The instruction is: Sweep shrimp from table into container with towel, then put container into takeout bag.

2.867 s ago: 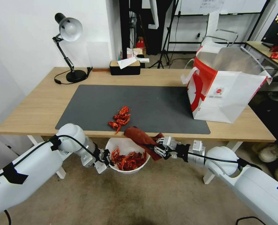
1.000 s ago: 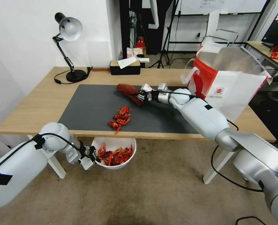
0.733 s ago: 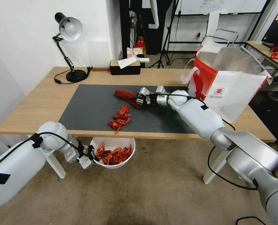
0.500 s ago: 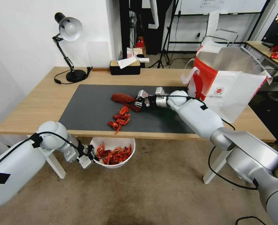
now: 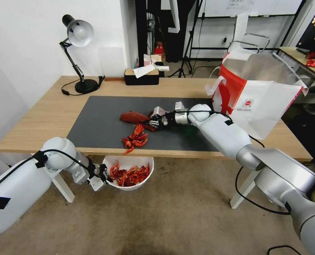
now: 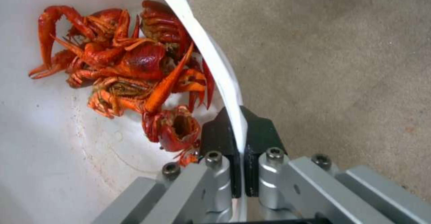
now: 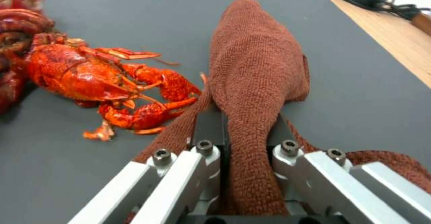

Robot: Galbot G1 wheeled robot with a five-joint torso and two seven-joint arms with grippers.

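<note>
My right gripper (image 5: 153,122) is shut on the rust-brown towel (image 5: 133,117), which lies on the dark mat just behind a small pile of red shrimp (image 5: 135,136) near the table's front edge. In the right wrist view the towel (image 7: 258,76) drapes forward from the gripper (image 7: 244,129) beside the shrimp (image 7: 90,76). Below the table edge, my left gripper (image 5: 101,176) is shut on the rim of the white container (image 5: 140,182), which holds several shrimp (image 5: 127,175). The left wrist view shows the gripper (image 6: 238,140) pinching the container rim (image 6: 215,62) next to the shrimp (image 6: 134,66). The takeout bag (image 5: 256,99) stands open at the table's right.
A black desk lamp (image 5: 78,53) and a dark tissue box (image 5: 142,75) stand at the back of the light-wood table (image 5: 40,117). The grey mat (image 5: 104,117) covers the middle. White table legs (image 5: 63,186) stand beside the container over carpet.
My right arm has carried the towel from the table's front edge out over the mat and drawn it down behind the shrimp, nudging the pile toward the edge. The container shifted left.
</note>
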